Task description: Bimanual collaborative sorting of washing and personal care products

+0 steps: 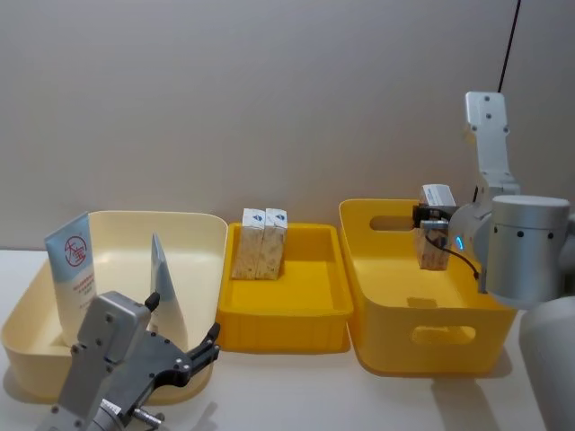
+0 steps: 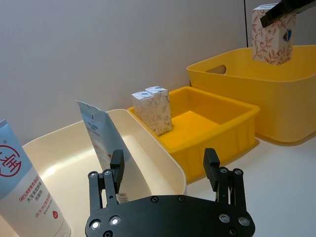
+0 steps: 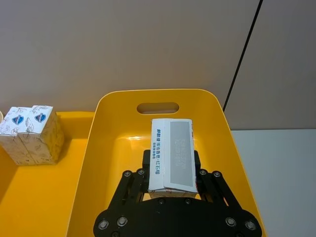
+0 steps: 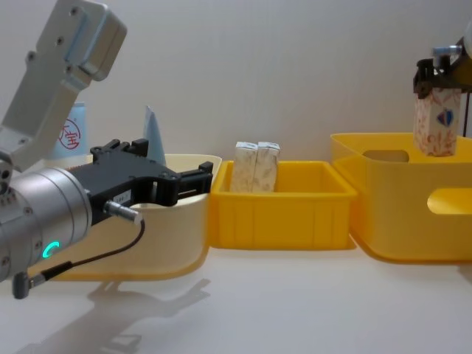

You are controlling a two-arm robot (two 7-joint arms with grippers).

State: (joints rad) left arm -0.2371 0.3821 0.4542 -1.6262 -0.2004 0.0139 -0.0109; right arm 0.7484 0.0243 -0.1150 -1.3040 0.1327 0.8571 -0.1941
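Observation:
My right gripper (image 1: 433,224) is shut on a cream speckled carton (image 3: 171,153) and holds it upright above the inside of the yellow handled tub (image 1: 431,337) on the right. Two more cartons (image 1: 259,242) stand side by side at the back left corner of the middle yellow tray (image 1: 296,319). In the cream tub (image 1: 193,220) on the left, a pale-blue tube (image 1: 76,269) with a red circle logo leans at its left side. A second tube (image 1: 164,292) stands edge-on near the middle. My left gripper (image 1: 202,350) is open and empty, low in front of the cream tub.
The three containers sit in a row on a white table against a plain wall. A dark cable (image 1: 510,36) runs down the wall at the right. Bare table lies in front of the containers.

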